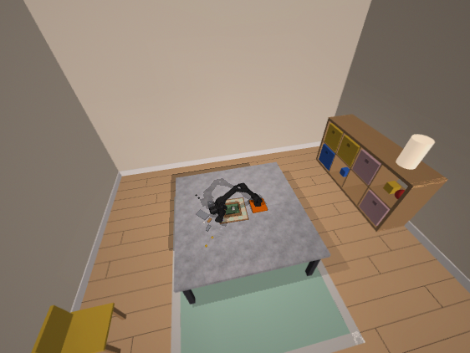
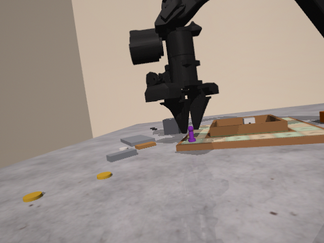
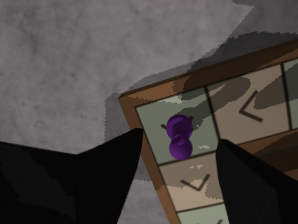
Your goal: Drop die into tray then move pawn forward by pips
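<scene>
The purple pawn (image 2: 191,135) (image 3: 180,136) stands upright on the corner square of the board (image 2: 196,147) (image 3: 165,90). My gripper (image 2: 190,130) (image 3: 179,141) is open and points down, with its fingertips at either side of the pawn in the wrist view, apart from it and near the height of its head. In the wrist view the arrow right of the pawn points left to its square, and the one below points down. The white die (image 2: 249,120) lies inside the brown dice tray (image 2: 248,129); its top pips are not readable.
Left of the board are a grey block (image 2: 170,126), a flat grey slab (image 2: 138,140), an orange bar (image 2: 145,145), a grey bar (image 2: 121,155) and two yellow discs (image 2: 104,175) (image 2: 33,196). The arm's orange base (image 1: 259,207) is right of the board.
</scene>
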You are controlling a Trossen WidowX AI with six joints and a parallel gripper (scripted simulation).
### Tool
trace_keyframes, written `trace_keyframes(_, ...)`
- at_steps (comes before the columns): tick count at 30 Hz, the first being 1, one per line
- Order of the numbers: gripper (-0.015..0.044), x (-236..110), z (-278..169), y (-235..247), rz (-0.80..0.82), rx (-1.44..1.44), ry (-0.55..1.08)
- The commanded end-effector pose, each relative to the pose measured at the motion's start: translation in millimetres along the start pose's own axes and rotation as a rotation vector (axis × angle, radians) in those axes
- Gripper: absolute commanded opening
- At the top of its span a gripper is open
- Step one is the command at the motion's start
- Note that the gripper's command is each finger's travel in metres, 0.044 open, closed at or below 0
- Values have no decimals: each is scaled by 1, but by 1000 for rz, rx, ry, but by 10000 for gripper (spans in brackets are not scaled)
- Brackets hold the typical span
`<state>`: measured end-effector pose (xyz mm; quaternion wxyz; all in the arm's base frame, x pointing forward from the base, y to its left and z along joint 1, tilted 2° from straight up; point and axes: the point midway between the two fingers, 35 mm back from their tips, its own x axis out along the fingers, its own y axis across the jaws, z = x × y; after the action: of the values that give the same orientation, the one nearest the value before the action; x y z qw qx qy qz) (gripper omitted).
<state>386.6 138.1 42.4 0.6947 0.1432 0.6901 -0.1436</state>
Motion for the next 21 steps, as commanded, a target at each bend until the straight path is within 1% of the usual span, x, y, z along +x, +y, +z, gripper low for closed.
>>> trace_keyframes(1, 200, 6, 0, 0, 1, 4, 1)
trace_keyframes(7, 200, 13, -1, 0, 1, 4, 1)
trace_keyframes(12, 69, 13, -1, 0, 1, 4, 1)
trace_keyframes(21, 9, 13, -1, 0, 1, 4, 1)
